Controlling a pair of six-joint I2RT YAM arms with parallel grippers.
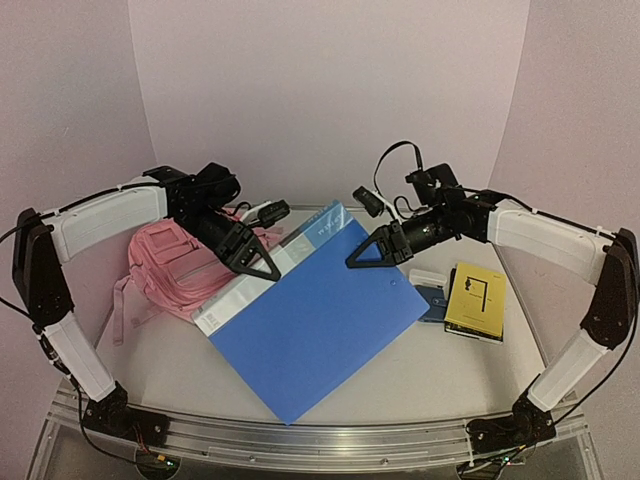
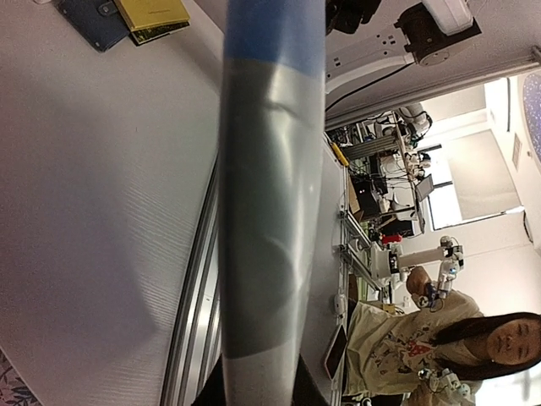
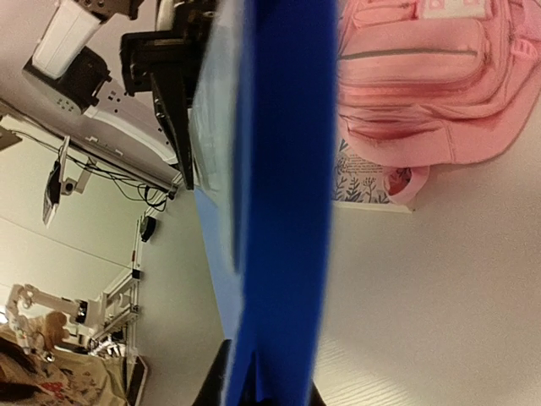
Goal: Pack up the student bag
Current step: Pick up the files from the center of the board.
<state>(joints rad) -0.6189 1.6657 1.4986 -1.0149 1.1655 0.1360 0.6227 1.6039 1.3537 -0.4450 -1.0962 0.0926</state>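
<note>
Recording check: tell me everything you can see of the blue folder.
The folder is a large, flat, closed rectangle of blue, plastic-looking material, with a pale strip along its upper-left edge. It sits diagonally, one corner pointing at the arm bases. The left gripper clamps the upper-left edge and the right gripper the upper-right edge. Both wrist views show it edge-on between the fingers. It is next to the bag; I cannot tell whether they touch.

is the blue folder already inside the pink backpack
No, the blue folder is out over the table beside the student bag, its whole face showing from above.
</note>
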